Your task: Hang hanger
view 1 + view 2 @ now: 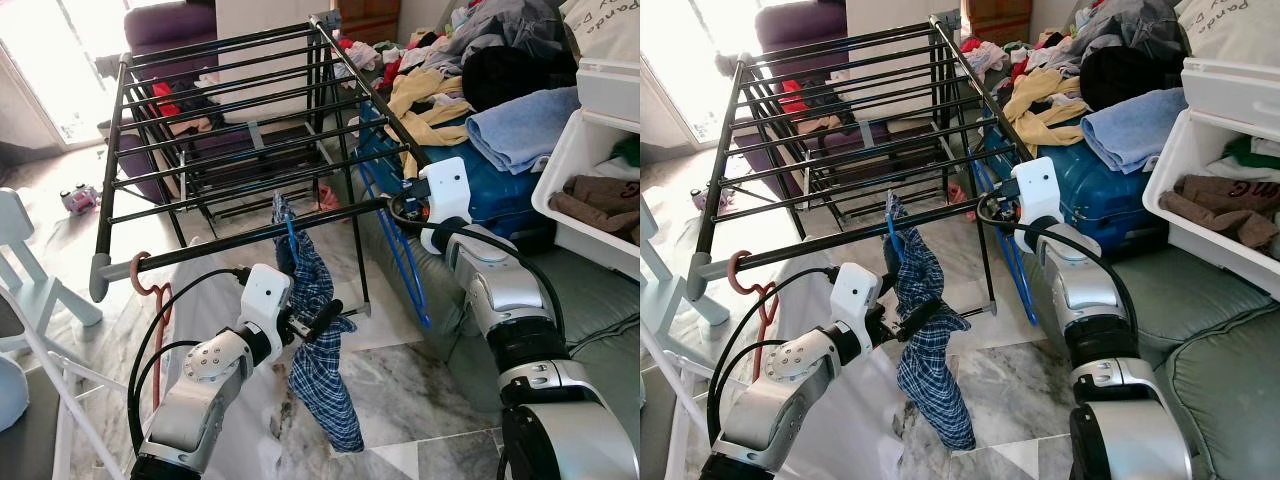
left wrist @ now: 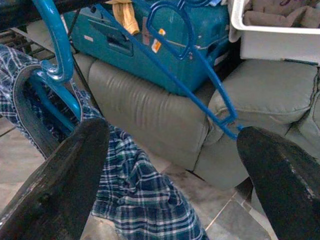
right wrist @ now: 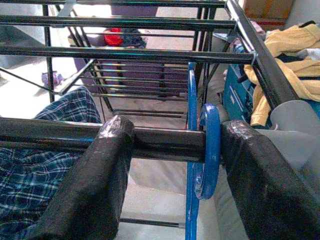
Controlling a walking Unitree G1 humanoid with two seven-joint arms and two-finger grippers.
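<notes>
A black drying rack [image 1: 240, 130] stands before me. On its front rail hangs a blue hanger [image 1: 291, 235] carrying a plaid garment [image 1: 322, 375]. My left gripper [image 1: 318, 318] is open right beside that garment, at its upper part, with cloth next to one finger [image 2: 65, 175]. At the rail's right end an empty blue hanger [image 1: 405, 262] hangs down by its hook [image 3: 207, 145]. My right gripper [image 3: 175, 131] is open there, one finger on each side of the hook, straddling the rail. A pink hanger [image 1: 150, 288] hangs at the rail's left end.
A teal suitcase [image 1: 505, 195] and a grey-green sofa [image 1: 590, 310] lie close on the right, with a white bin [image 1: 570, 170] of clothes and a laundry pile [image 1: 470, 60] on top. A white child's chair [image 1: 25, 270] stands at the left. The floor is marble tile.
</notes>
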